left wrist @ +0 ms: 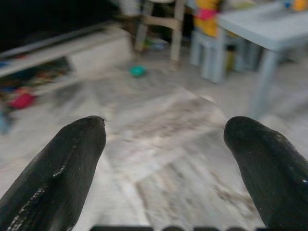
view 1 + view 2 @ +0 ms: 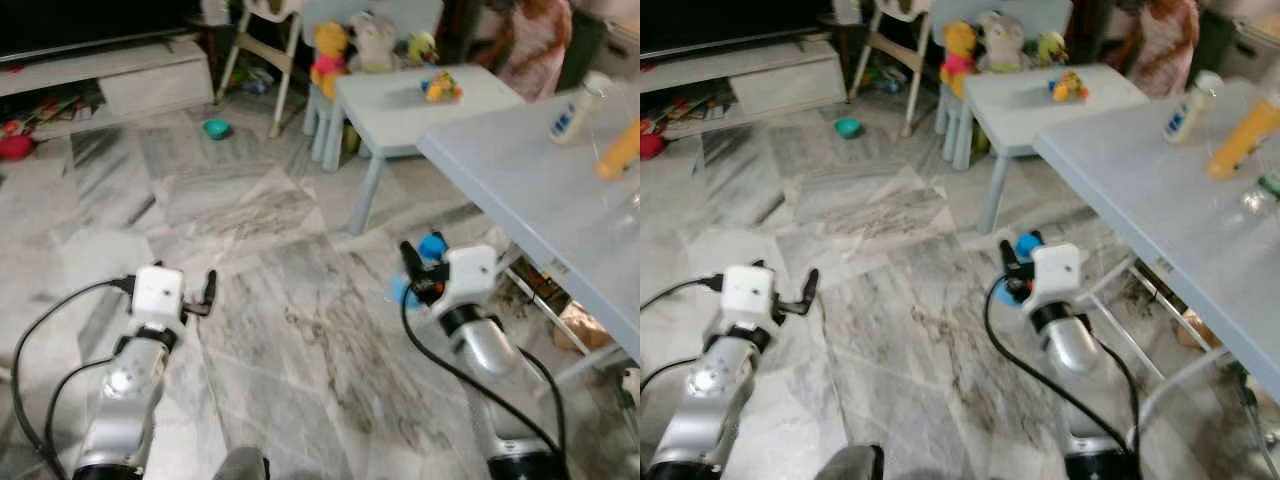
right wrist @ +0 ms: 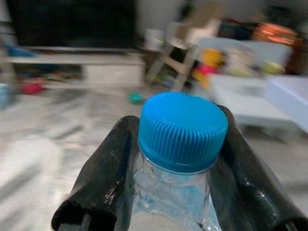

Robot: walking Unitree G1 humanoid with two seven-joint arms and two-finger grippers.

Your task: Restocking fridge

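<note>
A clear water bottle with a blue cap point(image 3: 182, 126) sits between the black fingers point(image 3: 108, 163) of my right gripper point(image 2: 418, 268), which is shut on it just below the cap. In the eye views the blue cap point(image 2: 433, 244) shows beside the gripper, held a little above table height next to the grey table point(image 2: 530, 190). My left gripper point(image 2: 208, 292) hangs open over the floor on the left, its fingers point(image 1: 72, 154) wide apart with nothing between them.
On the grey table stand a white bottle point(image 2: 572, 112) and an orange bottle point(image 2: 620, 150). A small pale table point(image 2: 400, 100) with a toy, soft toys on chairs point(image 2: 330, 50), a TV bench point(image 2: 110, 75) and a teal object point(image 2: 216, 128) lie ahead. A person point(image 2: 535, 40) is at the back.
</note>
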